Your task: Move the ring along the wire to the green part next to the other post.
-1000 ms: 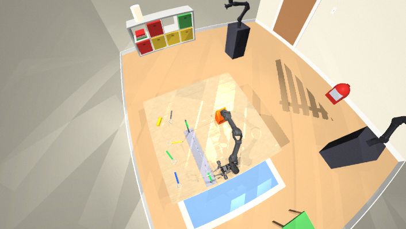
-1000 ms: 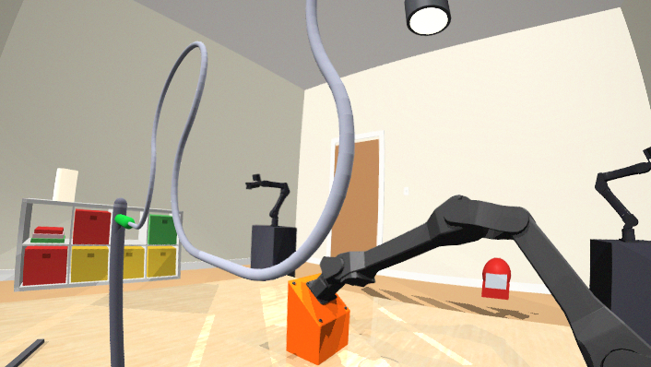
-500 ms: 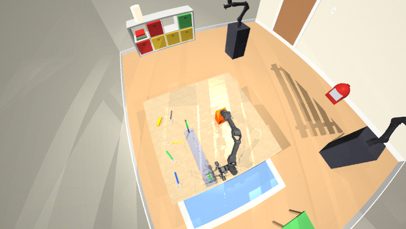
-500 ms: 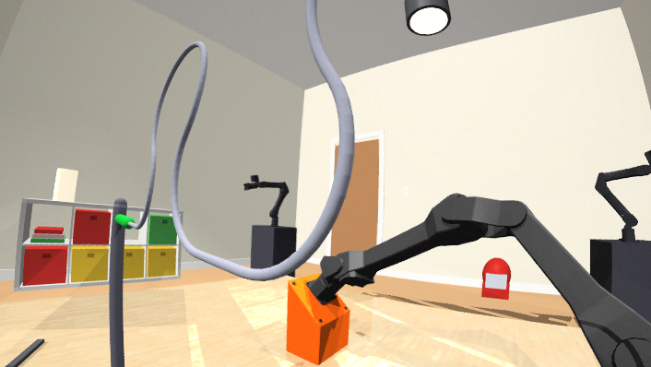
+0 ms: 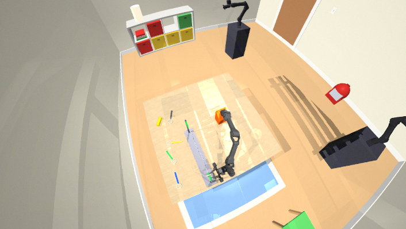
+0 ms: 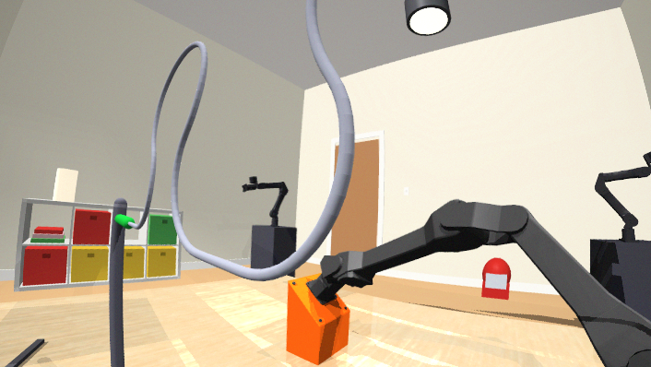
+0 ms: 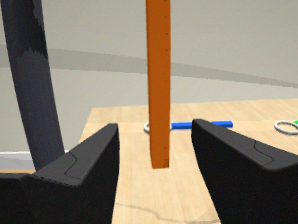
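Note:
In the wrist view the orange handle [image 7: 159, 85] hangs upright, its lower end in the gap between the fingers and clear of both. My gripper [image 7: 154, 131] [image 5: 215, 173] is open and not closed on anything. It is beside the near green part [image 5: 210, 176]; the ring there is too small to make out clearly, and it is out of the wrist view. One dark post [image 7: 30, 85] stands left of the fingers. The other green part [image 5: 187, 124] [image 6: 124, 221] is at the far post [image 6: 116, 286]. The grey wire [image 6: 347, 138] loops up and down between them.
A grey base strip [image 5: 198, 152] lies under the wire. A blue stick with a ring [image 5: 176, 178], a green one [image 5: 169, 155], a yellow one [image 5: 176, 142] and a dark one [image 5: 171, 114] lie on the table. The arm's orange base block [image 5: 219, 117] [image 6: 304, 327] stands behind.

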You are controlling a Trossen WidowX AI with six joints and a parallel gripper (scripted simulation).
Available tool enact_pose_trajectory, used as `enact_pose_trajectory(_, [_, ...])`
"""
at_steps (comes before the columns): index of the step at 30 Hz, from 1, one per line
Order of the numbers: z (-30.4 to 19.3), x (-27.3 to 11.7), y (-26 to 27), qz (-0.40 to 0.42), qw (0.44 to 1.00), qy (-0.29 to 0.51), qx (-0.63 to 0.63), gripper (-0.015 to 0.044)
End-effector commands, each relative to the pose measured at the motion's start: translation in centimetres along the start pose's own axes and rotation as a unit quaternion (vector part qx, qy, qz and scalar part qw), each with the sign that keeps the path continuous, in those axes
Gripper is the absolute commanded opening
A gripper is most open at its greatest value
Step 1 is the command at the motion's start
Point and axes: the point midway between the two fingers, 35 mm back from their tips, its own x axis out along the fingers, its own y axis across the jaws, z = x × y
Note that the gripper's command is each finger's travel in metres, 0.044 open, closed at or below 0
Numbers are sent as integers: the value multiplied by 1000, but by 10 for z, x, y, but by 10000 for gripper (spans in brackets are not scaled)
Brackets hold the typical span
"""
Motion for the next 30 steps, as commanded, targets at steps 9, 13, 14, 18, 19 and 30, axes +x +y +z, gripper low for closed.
enact_pose_trajectory(9, [2, 20, 0, 1, 1000, -1, -1, 160])
enact_pose_trajectory(13, [2, 27, 0, 1, 1000, -1, -1, 160])
enact_pose_trajectory(14, [2, 28, 0, 1, 1000, -1, -1, 160])
enact_pose_trajectory(18, [2, 35, -1, 1, 1000, -1, -1, 160])
enact_pose_trajectory(19, [2, 36, -1, 1, 1000, -1, -1, 160])
enact_pose_trajectory(30, [2, 40, -1, 2, 1000, -2, -1, 160])
